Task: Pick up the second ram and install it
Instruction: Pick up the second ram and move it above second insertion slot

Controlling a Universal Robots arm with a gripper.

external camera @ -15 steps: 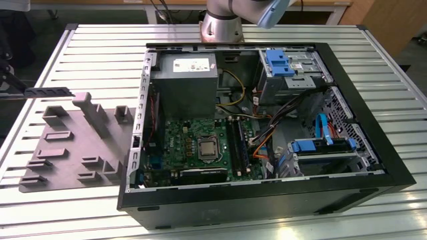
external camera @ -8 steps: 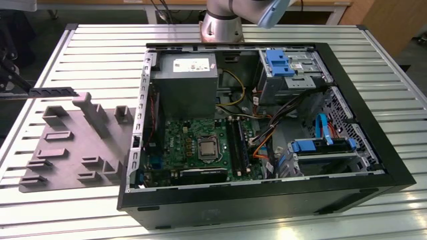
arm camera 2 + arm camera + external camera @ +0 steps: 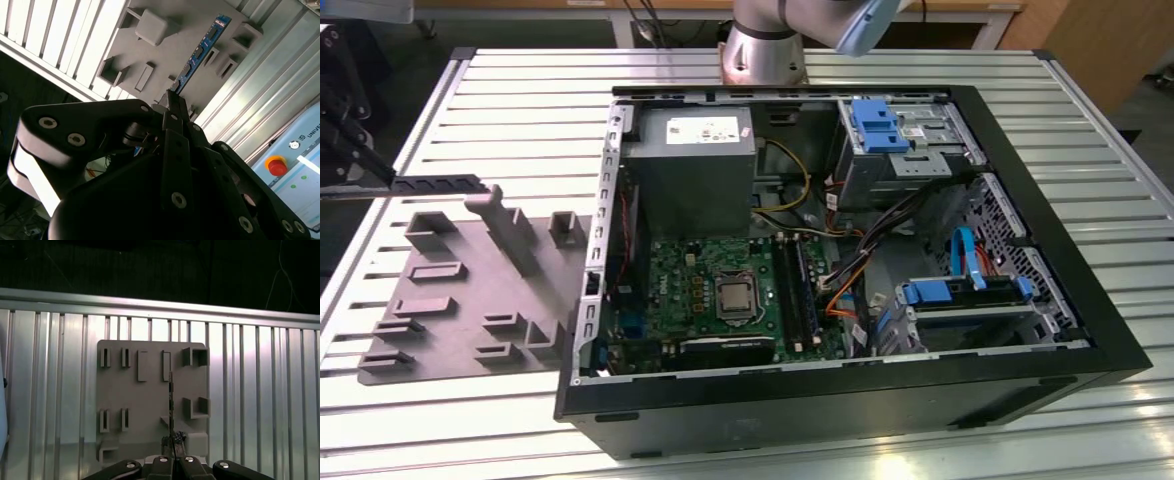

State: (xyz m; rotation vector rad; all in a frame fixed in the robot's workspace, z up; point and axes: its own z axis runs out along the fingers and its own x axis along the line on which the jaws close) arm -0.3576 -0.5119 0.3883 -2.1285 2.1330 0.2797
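The gripper is sitting nearest the lens in both wrist views. Its jaws are pinched narrow and are clamping one end of the second ram. The stick is pointing straight out from the jaws, w/ its long axis running on from the fingertips away from the wrist. In the second wrist view it is showing its blue face w/ dark chips. In the first wrist view it is showing edge-on, as a thin dark line.

Beyond the stick the grey moulded tray is lying flat on the ribbed metal worktop. The stick seems to be hanging clear of the tray's raised blocks and pockets, not seated in any, so the pick-up looks done.

In the exterior view the stick is lying roughly level over the tray's far corner, at the view's left. The open PC case is standing well apart from it, to the exterior view's right of the tray. The green motherboard is lying inside the case, w/ long dark memory slots beside the CPU socket. So the stick is approx. crosswise to the slots. Whether a slot is already holding a stick isn't clear.
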